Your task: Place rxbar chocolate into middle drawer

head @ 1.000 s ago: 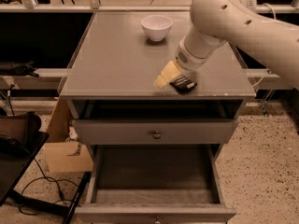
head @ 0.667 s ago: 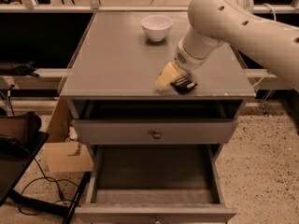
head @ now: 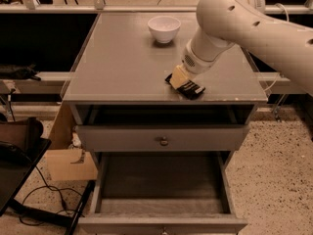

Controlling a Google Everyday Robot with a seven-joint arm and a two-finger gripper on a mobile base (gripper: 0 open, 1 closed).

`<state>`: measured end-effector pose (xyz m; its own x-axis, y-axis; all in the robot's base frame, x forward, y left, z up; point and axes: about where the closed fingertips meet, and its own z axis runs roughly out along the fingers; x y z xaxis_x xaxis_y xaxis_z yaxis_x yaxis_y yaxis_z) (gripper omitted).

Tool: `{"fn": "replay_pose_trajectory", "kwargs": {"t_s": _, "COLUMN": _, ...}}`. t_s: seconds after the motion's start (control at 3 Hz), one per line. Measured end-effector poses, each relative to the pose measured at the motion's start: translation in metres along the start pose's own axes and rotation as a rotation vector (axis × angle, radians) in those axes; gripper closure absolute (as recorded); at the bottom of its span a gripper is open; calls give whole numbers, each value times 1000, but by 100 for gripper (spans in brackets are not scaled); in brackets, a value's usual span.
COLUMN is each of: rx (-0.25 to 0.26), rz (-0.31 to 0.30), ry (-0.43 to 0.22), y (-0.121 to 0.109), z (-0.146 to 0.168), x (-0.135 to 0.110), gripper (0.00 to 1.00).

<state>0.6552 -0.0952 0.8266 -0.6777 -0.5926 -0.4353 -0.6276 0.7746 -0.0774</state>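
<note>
gripper (head: 180, 77): down on the cabinet top (head: 122, 62), near the front edge, right of centre, at the end of the white arm (head: 244, 18) that comes in from the upper right. it sits directly over the bar (head: 192, 89) and touches it. whether it grips the bar cannot be told from this view.

bar: black wrapper, lying flat on the cabinet top under the gripper, its ends showing on either side of it. it is set at an angle to the front edge. it is not in any drawer.

bowl (head: 164, 28): white, upright, toward the back of the top, well apart from the bar and gripper.

top drawer (head: 122, 138): pulled out a little, a dark gap showing above its front, with a round knob (head: 164, 141) at centre.

middle drawer (head: 161, 180): pulled far out below the top drawer, grey tray floor open to view, its front at the bottom edge of the view.

cardboard box (head: 68, 163): on the floor to the left of the cabinet, beside the drawers.
</note>
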Motion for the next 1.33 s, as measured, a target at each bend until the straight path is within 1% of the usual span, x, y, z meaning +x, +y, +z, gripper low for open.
{"fn": "replay_pose_trajectory", "kwargs": {"t_s": 0.33, "rx": 0, "rz": 0, "ry": 0, "y": 0, "z": 0, "x": 0, "gripper": 88}}
{"fn": "replay_pose_trajectory", "kwargs": {"t_s": 0.67, "rx": 0, "rz": 0, "ry": 0, "y": 0, "z": 0, "x": 0, "gripper": 100}}
{"fn": "replay_pose_trajectory", "kwargs": {"t_s": 1.0, "rx": 12, "rz": -4, "ry": -18, "y": -7, "z": -16, "x": 1, "gripper": 100}}
{"fn": "replay_pose_trajectory", "kwargs": {"t_s": 1.33, "rx": 42, "rz": -4, "ry": -52, "y": -19, "z": -53, "x": 14, "gripper": 100}}
